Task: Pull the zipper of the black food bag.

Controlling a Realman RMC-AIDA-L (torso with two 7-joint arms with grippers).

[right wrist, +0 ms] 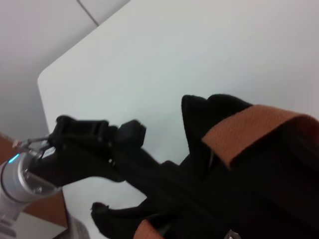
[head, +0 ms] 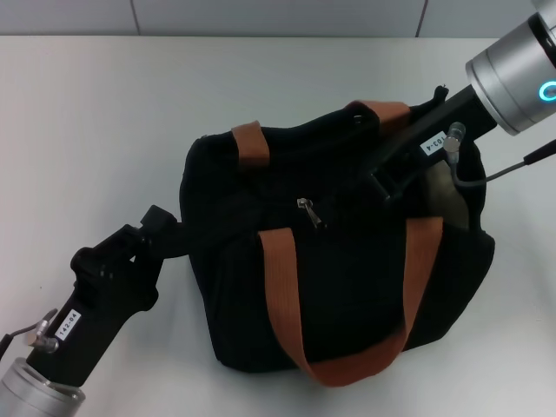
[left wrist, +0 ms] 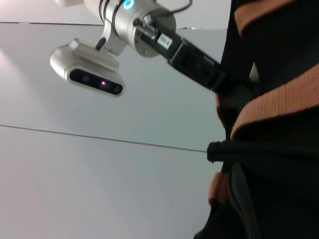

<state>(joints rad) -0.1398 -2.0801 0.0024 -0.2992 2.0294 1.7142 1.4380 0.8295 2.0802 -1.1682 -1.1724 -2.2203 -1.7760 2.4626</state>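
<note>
The black food bag (head: 347,287) sits in the middle of the table, with rust-orange handles (head: 282,295) lying over its front and back. The silver zipper (head: 306,209) lies on the bag's top, left of centre, and neither gripper touches it. My left gripper (head: 165,228) is at the bag's left end, shut on the black side strap (right wrist: 164,174), which stretches from it to the bag. My right gripper (head: 383,181) comes in from the upper right and presses into the bag's top by the far handle (head: 382,111). Its tips are lost against the black fabric.
The white table (head: 104,122) stretches to the left of and behind the bag. A grey wall runs along the table's far edge. The right arm's cable (head: 508,169) hangs over the bag's right end.
</note>
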